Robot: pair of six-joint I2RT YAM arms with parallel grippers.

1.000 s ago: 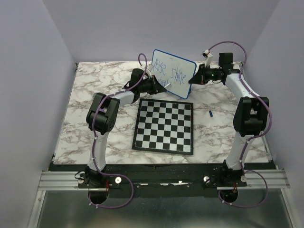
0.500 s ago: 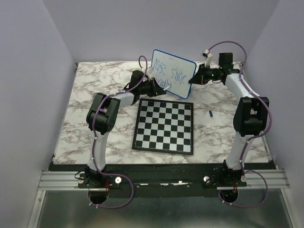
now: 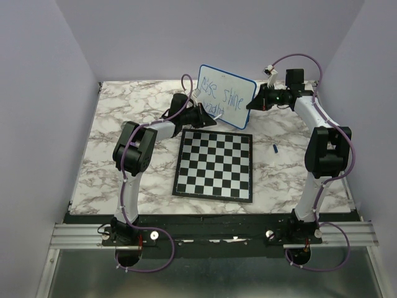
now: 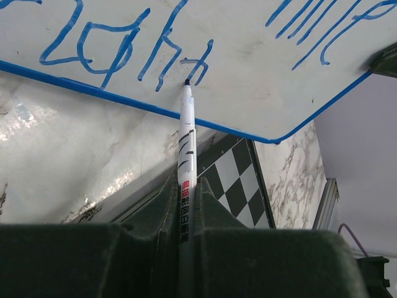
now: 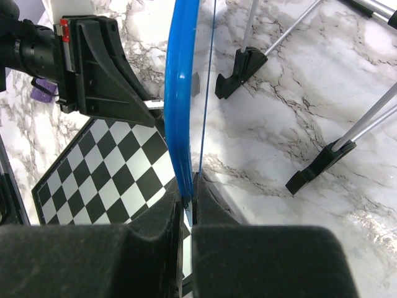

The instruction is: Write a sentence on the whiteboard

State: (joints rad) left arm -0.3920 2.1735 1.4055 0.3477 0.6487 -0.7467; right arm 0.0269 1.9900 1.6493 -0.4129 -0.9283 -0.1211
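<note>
- The whiteboard (image 3: 227,95) stands tilted up just beyond the far edge of the chessboard (image 3: 214,164), with its written face towards the chessboard.
- The sentence (image 3: 222,96) runs in thin blue strokes over two lines.
- The left gripper (image 4: 186,192) is clamped tight on a white marker (image 4: 187,143). The marker's tip touches the lower line of writing, close above the board's bottom rim, past the middle of the chessboard's far edge.
- The right gripper (image 5: 189,198) pinches the whiteboard's blue rim at its right edge, beyond the chessboard's far-right corner.
- A small blue piece (image 3: 275,148) lies on the marble table (image 3: 118,118), just right of the chessboard.
</note>
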